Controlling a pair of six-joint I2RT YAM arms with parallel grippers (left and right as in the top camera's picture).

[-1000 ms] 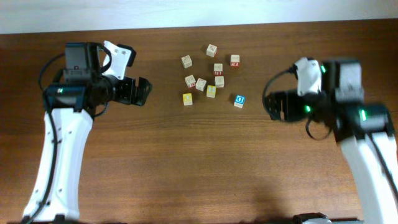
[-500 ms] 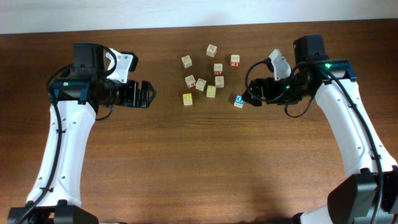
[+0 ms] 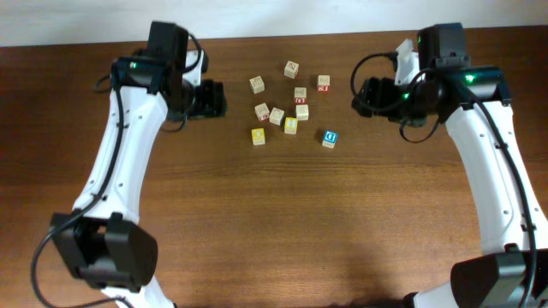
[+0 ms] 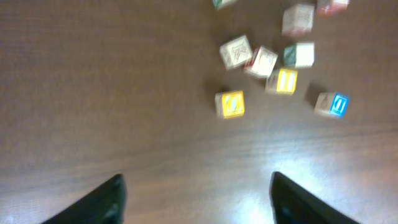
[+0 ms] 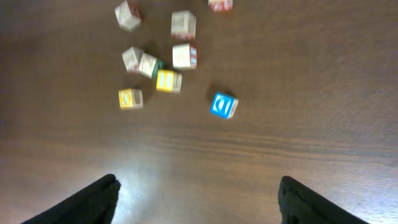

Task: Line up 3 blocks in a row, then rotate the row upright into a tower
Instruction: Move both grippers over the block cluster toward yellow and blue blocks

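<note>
At four o'clock of the pale cube cluster (image 3: 276, 115), the small blue-faced wooden cube (image 3: 330, 138) stands apart; the right gripper (image 3: 359, 94), gaping empty like the left gripper (image 3: 216, 98), should straddle it squarely.

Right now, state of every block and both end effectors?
Blue D block: on table, D up, standing alone, free.
Lone yellow block: on table, yellow face up, free.
Yellow block by the cluster: yellow face up, close beside neighbours.
Cream blocks: resting on table, free.
Left end effector: open, empty.
Right end effector: open, empty.
</note>
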